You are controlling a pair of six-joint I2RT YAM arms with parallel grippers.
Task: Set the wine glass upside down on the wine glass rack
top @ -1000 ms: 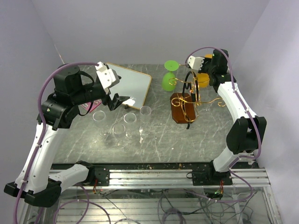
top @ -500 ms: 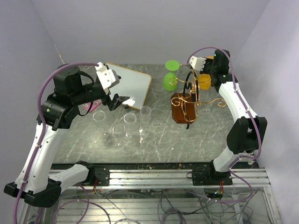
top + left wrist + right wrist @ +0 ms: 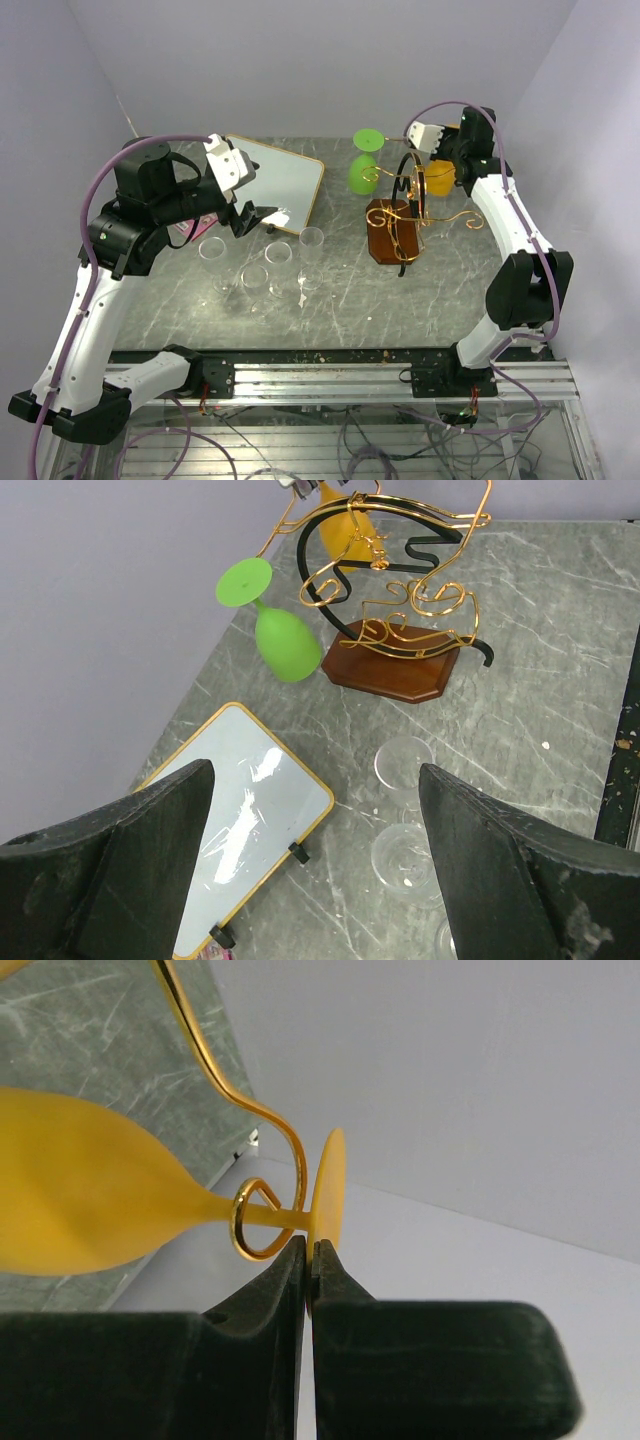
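The wine glass rack (image 3: 408, 205), gold wire on a brown wooden base (image 3: 386, 232), stands at the back right. A green wine glass (image 3: 360, 172) hangs upside down on its left arm. My right gripper (image 3: 447, 150) is shut on the foot of a yellow wine glass (image 3: 437, 178) at the rack's far right arm. In the right wrist view the fingertips (image 3: 312, 1255) pinch the yellow foot disc (image 3: 327, 1185), and the stem runs through a gold wire curl (image 3: 250, 1222). My left gripper (image 3: 262, 218) is open and empty above the clear glasses; its wrist view shows the rack (image 3: 400, 590).
Several clear wine glasses (image 3: 280, 257) stand upright left of centre, also in the left wrist view (image 3: 404, 765). A white framed board (image 3: 283, 180) lies at the back left, also in the left wrist view (image 3: 240, 810). Grey walls close in behind and beside the table.
My right gripper and the yellow glass have shifted slightly toward the front. The left arm has not moved.
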